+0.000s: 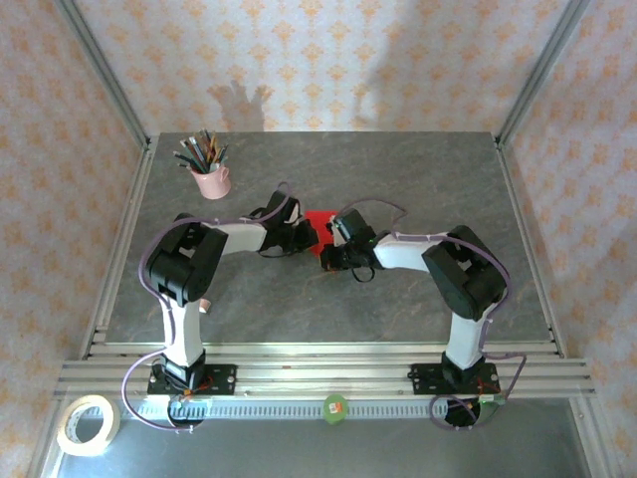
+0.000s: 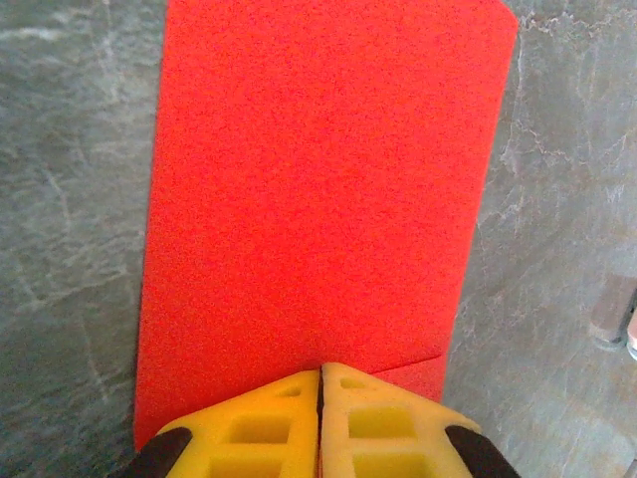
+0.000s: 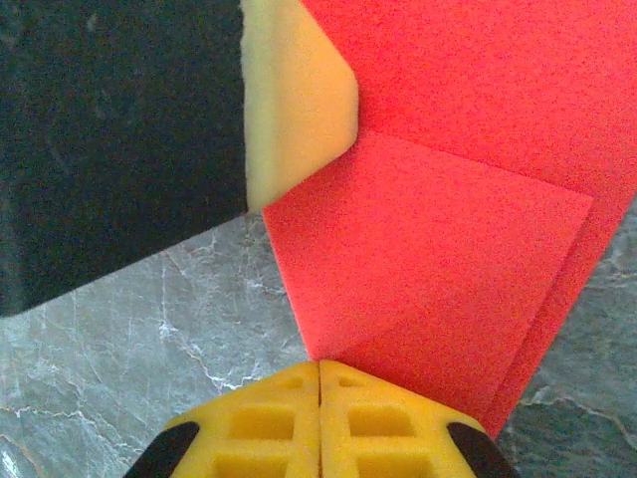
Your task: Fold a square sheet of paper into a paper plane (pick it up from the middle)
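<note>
Grey stone counter (image 1: 299, 309): left end effector (image 2: 319, 368) and right end effector (image 3: 319, 364), only the right closed tight, seem to press a fold in thin bright red paper (image 2: 318, 179); next, another neat fold

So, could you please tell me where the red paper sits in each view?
Top external: red paper at the picture's centre.
Left wrist: red paper fills the middle, from the top edge down.
Right wrist: red paper in the upper right and centre.
Shared landmark: grey marbled tabletop.
</note>
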